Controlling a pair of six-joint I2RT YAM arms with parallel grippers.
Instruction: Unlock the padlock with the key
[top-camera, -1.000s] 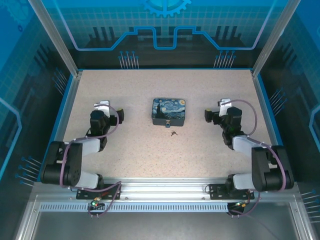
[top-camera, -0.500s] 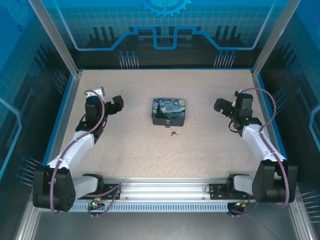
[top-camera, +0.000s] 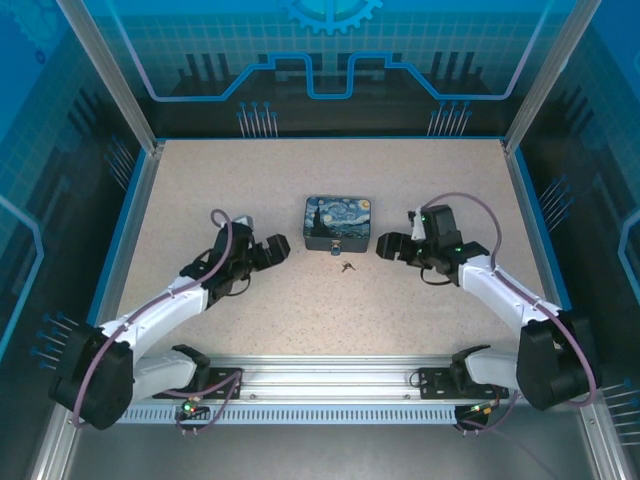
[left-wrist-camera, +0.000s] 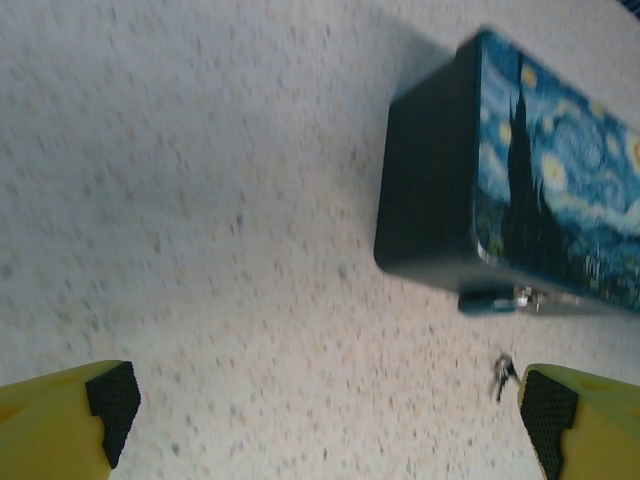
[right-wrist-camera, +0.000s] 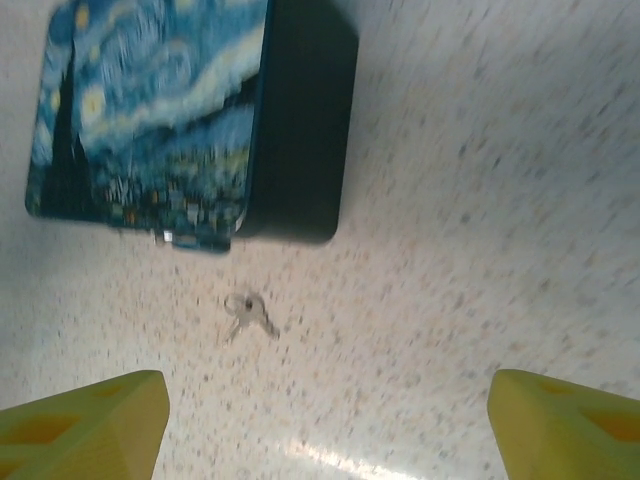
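The tiny teal padlock (top-camera: 337, 247) hangs at the front face of the Starry-Night tin (top-camera: 338, 222); I also see the padlock (left-wrist-camera: 495, 298) under the tin's edge from the left, and the padlock (right-wrist-camera: 195, 240) from the right. The small key (top-camera: 347, 267) lies flat on the table just in front of it, key (left-wrist-camera: 503, 373) beside my left gripper's right fingertip, key (right-wrist-camera: 250, 312) left of centre in the right wrist view. My left gripper (top-camera: 278, 247) is left of the tin, open and empty. My right gripper (top-camera: 385, 247) is right of the key, open and empty.
The speckled tabletop (top-camera: 300, 300) has free room in front of the key and on both sides. Blue walls and metal posts border the table. A rail with the arm bases (top-camera: 330, 380) runs along the near edge.
Both arms have swung inward from the table's sides and now flank the tin and key. The right jaws have narrowed slightly. Tin, padlock and key have not moved.
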